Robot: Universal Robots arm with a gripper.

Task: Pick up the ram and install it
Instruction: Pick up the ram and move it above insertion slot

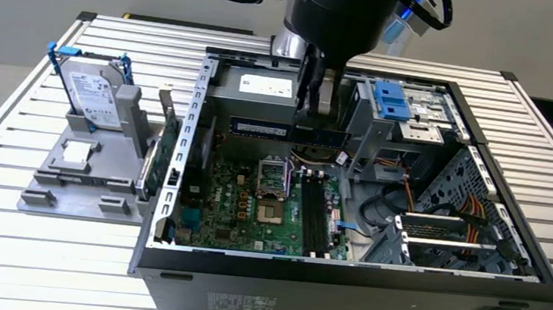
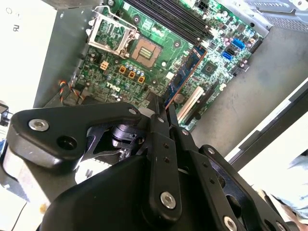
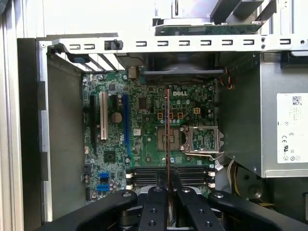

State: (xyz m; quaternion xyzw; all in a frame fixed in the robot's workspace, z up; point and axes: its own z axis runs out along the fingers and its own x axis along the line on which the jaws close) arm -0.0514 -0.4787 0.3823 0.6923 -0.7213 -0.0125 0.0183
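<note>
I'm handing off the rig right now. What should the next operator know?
Gripper: shut on the ram.
Ram: held level above the board inside the open case, crosswise to the slots.
Done: ram picked up and brought over the case.
Left: ram not yet in a slot; the slots look empty.

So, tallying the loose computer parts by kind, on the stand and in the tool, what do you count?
ram: 1, gripped in the tool above the open case
silver hard drive: 1, propped on the grey stand
green circuit card: 1, upright between stand and case
Total: 3
</note>
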